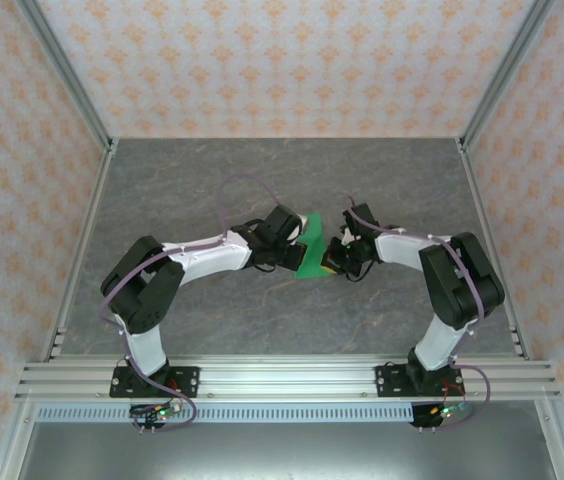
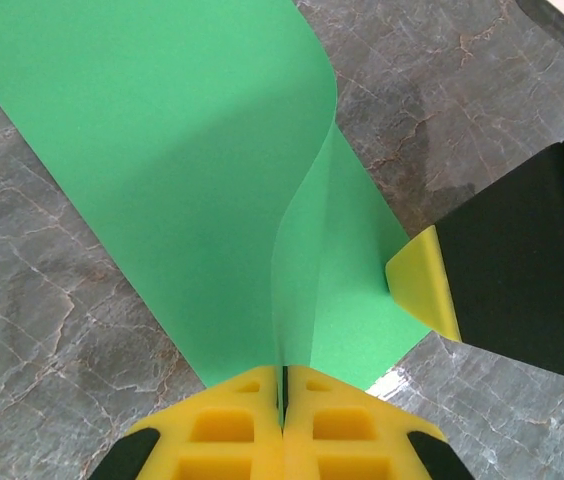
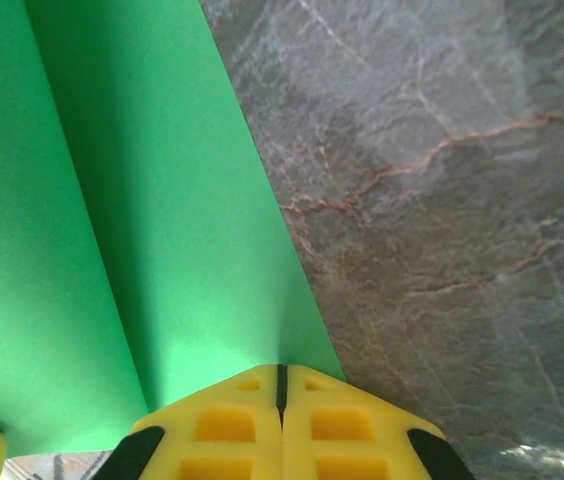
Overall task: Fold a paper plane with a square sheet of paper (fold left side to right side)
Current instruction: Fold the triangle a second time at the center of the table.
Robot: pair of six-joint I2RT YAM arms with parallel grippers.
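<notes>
Top external view: the left arm (image 1: 162, 275) reaches in from the left and the right arm (image 1: 457, 275) from the right. Their tips meet at the green paper (image 1: 312, 258) in the middle of the grey tabletop (image 1: 192, 180).

Left wrist view: the left jaws are closed on the paper (image 2: 162, 150). Its near edge curls up off the tabletop (image 2: 42, 330) and runs into the seam between the yellow pads (image 2: 232, 420), while the sheet beyond is bent up over its own lower layer. At its right edge a yellow fingertip (image 2: 422, 285) of the right arm touches the paper.

Right wrist view: the right jaws are closed, pads (image 3: 232, 420) pressed together at the edge of the paper (image 3: 112, 200). Whether paper is pinched between them cannot be told.
</notes>
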